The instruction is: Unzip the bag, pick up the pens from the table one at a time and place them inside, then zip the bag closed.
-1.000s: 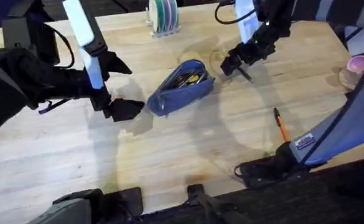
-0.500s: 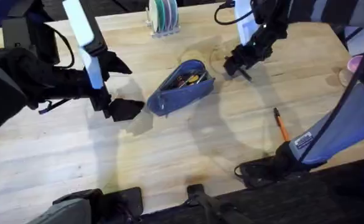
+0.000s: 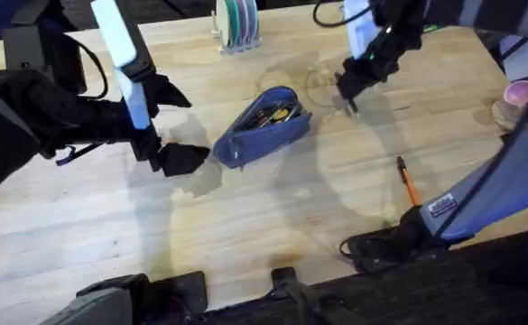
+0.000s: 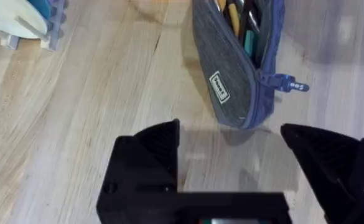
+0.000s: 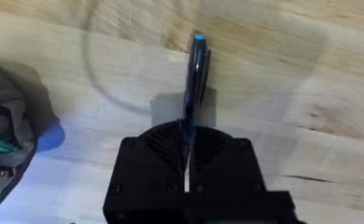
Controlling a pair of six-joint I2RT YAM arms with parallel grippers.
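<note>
Oblong blue-grey fabric pencil bag (image 3: 265, 125) lies unzipped near the middle of the pale wooden plank tabletop (image 3: 245, 217), its mouth gaping and several pens visible inside; in the left wrist view the bag (image 4: 234, 74) shows a small sewn label and a blue zipper pull (image 4: 285, 83) hanging at its near end. Left claw (image 3: 171, 126) rests just beside the bag's lower-left end, fingers spread wide with nothing between them; the 2 black fingers (image 4: 147, 149) stand apart to the left of the bag's tip without touching it. Right claw (image 3: 347, 93) hangs to the right of the bag, above the tabletop, pinched tight on a slim dark pen with a blue tip (image 5: 196, 68); the pen projects straight out from between the closed fingers, and the edge of the bag (image 5: 7, 149) lies off to one side. A second slim orange pen with a black end (image 3: 407, 178) lies flat on the tabletop, well apart from the bag to its lower right. A rack of coloured discs (image 3: 237, 23) stands beyond the bag at the tabletop's far edge.
</note>
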